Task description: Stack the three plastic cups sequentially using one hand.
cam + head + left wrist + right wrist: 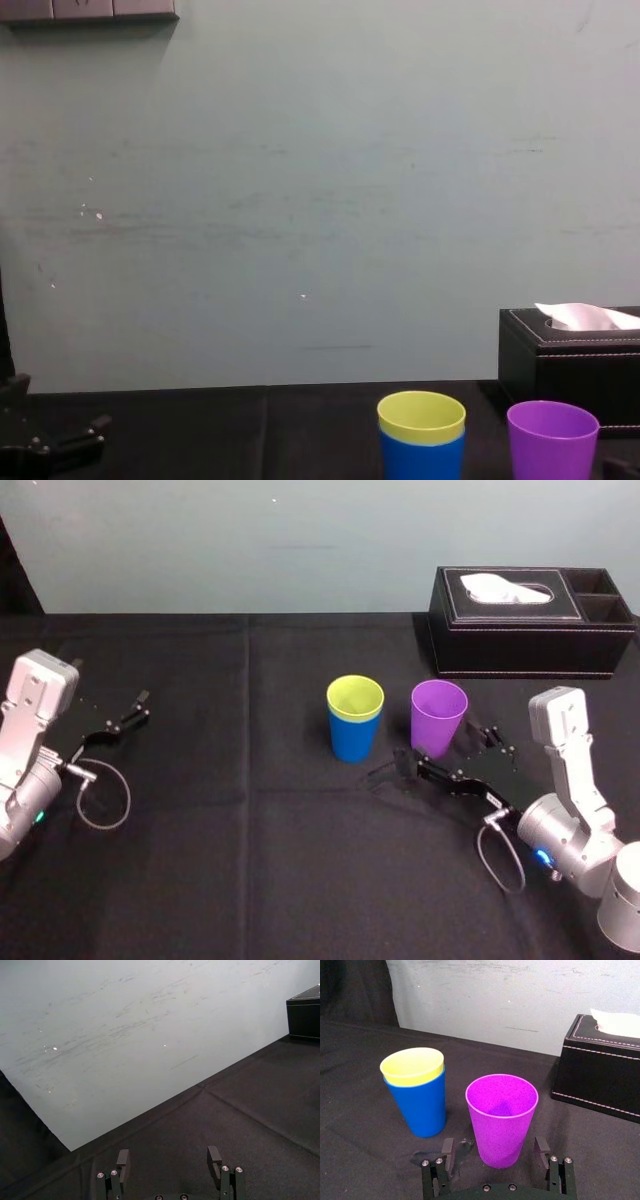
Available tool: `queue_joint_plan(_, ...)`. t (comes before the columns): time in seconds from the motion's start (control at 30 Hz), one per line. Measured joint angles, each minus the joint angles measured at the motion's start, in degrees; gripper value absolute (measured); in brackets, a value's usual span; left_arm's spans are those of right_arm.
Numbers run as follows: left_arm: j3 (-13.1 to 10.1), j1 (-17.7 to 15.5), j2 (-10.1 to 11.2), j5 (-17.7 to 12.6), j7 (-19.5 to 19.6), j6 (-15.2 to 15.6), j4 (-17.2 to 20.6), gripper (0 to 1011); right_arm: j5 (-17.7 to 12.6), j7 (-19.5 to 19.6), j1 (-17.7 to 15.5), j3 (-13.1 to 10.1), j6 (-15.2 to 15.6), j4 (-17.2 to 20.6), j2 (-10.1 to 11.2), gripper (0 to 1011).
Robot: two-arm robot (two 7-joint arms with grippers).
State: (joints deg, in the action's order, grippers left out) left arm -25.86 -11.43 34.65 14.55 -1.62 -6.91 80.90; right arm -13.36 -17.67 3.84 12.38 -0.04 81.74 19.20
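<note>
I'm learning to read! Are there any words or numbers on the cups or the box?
None. The blue cup, yellow-green cup, purple cup and box are plain. The right gripper, open either side of the purple cup, and the left gripper, idle at the left, bear no letters.

Soft, even light. The pale wall (300, 200) is bright with tiny glints; the black worktop (250, 860) is dim, its shadows faint. The purple cup (501, 1115) glows.

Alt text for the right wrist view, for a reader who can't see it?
A purple cup stands upright inside the open right gripper, whose jaws are clear of it on both sides. Beside it a yellow-green cup sits nested in a blue cup; a black tissue box stands behind on the black table.
</note>
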Motion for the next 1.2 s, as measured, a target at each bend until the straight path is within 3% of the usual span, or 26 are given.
queue_joint_plan(0.47,0.00,0.00,0.00,0.00,0.00,0.00,0.00,1011,0.10,0.00,3.48,0.08,-1.25,-3.45,-2.07,1003)
queue_joint_plan(1.2,0.00,0.00,0.00,0.00,0.00,0.00,0.00,1011,0.23,0.93,6.71,0.33,-0.63,-6.59,-4.10,1003)
